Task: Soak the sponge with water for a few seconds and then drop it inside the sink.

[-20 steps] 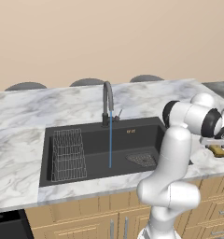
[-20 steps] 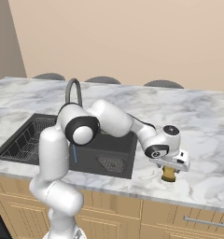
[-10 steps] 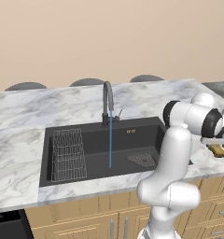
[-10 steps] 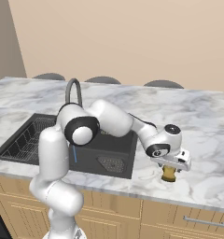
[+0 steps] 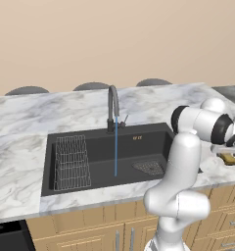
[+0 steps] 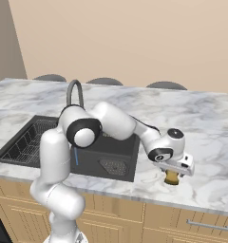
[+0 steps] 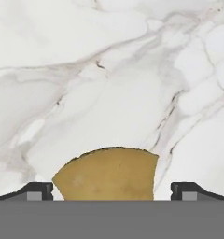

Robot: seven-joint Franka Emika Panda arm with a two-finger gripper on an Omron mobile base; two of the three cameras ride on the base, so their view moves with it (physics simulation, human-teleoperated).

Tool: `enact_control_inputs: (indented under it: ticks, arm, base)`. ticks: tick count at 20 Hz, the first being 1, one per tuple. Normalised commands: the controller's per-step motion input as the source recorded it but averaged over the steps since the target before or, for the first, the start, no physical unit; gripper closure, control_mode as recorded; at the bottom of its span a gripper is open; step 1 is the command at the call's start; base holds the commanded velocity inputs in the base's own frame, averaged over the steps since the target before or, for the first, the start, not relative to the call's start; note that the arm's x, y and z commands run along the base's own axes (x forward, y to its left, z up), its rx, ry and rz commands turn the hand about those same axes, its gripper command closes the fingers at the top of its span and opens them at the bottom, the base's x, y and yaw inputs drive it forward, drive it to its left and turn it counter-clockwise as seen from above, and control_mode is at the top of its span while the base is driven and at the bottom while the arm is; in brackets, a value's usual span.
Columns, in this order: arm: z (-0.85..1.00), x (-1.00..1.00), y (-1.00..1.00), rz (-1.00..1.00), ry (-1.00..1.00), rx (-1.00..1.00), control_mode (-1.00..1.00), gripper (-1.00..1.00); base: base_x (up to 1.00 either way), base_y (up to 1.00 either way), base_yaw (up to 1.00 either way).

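Right of sink (image 6: pixel 21 142), on countertop (image 6: pixel 211 142): gripper (image 7: pixel 113 190) spread, fingers flanking sponge (image 7: pixel 107 173)

The sponge (image 7: pixel 107 174) is mustard-yellow with faint darker speckles. White marble countertop (image 5: pixel 21 127) carries grey veining. The sink (image 5: pixel 97 169) is matte black, its wire rack (image 5: pixel 70 162) grey, the faucet (image 5: pixel 112 105) dark grey. Water (image 5: pixel 116 147) runs bright blue. Cabinet fronts (image 6: pixel 111 223) are light wood; the wall (image 6: pixel 135 38) is plain beige.

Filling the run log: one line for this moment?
phase: grasping | gripper over sponge on counter | fingers straddle sponge | water running into sink
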Motion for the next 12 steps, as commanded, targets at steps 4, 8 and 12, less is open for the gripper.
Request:
enact_control_inputs:
  ticks: [4, 8, 12]
  arm:
    - [-0.01, -0.23, 0.0, 0.0, 0.0, 0.0, -1.0, -1.0]
    - [-0.14, -0.14, 0.0, 0.0, 0.0, 0.0, -1.0, -1.0]
    - [-0.39, 0.01, 0.01, 0.0, 0.0, -0.01, -1.0, -1.0]
  base:
    - [0.0, 0.0, 0.0]
    - [0.0, 0.0, 0.0]
    - [0.0, 0.0, 0.0]
